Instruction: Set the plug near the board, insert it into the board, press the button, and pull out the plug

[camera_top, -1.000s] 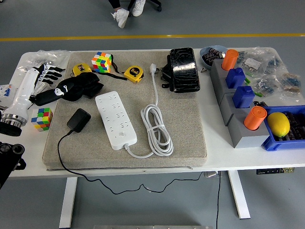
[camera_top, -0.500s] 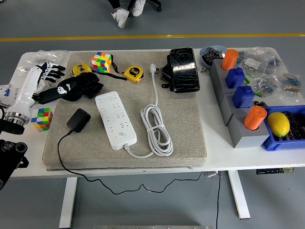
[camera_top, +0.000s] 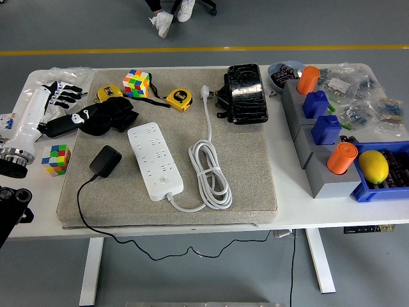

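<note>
The black plug adapter [camera_top: 105,160] lies on the grey mat [camera_top: 255,173], its thin black cable running off the mat's front edge. Just right of it lies the white power strip [camera_top: 154,160], its button near the front end; a white cord [camera_top: 208,174] is coiled beside it. My left hand [camera_top: 61,91] is at the table's far left on a white forearm, fingers spread and holding nothing, well behind and left of the plug. The right arm is out of view.
A black pouch [camera_top: 96,118] lies behind the plug. Two colour cubes [camera_top: 136,82] [camera_top: 55,158], yellow tape measures [camera_top: 179,99] and a black case [camera_top: 246,93] are also on the table. Grey holders with orange and blue blocks [camera_top: 323,128] and a blue bin with a lemon [camera_top: 374,166] stand at right. A person's shoes [camera_top: 171,16] show at the top.
My left forearm and hand have swung slightly left and toward the far edge. Plug and power strip have not moved.
</note>
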You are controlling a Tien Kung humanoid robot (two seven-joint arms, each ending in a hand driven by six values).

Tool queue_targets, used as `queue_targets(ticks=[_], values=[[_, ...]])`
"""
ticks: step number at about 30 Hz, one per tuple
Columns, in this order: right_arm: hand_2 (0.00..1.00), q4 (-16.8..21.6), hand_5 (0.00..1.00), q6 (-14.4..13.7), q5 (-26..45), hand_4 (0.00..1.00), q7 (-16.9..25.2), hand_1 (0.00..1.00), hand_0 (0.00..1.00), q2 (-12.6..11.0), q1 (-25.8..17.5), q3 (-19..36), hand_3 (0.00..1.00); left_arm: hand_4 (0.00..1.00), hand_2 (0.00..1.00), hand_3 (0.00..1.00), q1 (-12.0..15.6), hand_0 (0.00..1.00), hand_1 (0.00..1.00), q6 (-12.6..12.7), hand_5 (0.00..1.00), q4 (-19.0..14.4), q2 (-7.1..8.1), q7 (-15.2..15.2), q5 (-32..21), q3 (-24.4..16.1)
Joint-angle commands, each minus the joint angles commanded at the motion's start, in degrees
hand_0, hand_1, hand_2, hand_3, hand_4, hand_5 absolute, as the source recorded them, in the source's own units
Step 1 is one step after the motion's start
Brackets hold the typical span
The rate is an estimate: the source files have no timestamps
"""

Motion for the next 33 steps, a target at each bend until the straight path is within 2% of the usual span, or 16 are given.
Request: queue_targets(ticks=[9,16,33], values=[[0.664,0.02,0.476,0.03,-0.07,0.924,-0.02,0.659,0.567,0.32,0.41,0.73,0.547,0.902,0.579,0.603,-0.53,0.479,0.574,0.03,0.395,-0.41,0.02,0.05,0.05,-0.48],[0.664,-0.09,0.476,0.05,-0.08,0.924,0.0,0.66,0.568,0.56,-0.18,1.28,0.545,0.902,0.579,0.605,0.17,0.479,0.575,-0.74,0.395,-0.61,-0.53,0.2,0.41,-2.06],[0.664,0.04,0.477,-0.19,-0.38,0.924,0.16,0.66,0.568,0.9,-0.89,3.06,0.545,0.901,0.579,0.602,0.58,0.478,0.576,-0.9,0.396,-0.72,-0.75,0.43,0.45,-1.54]])
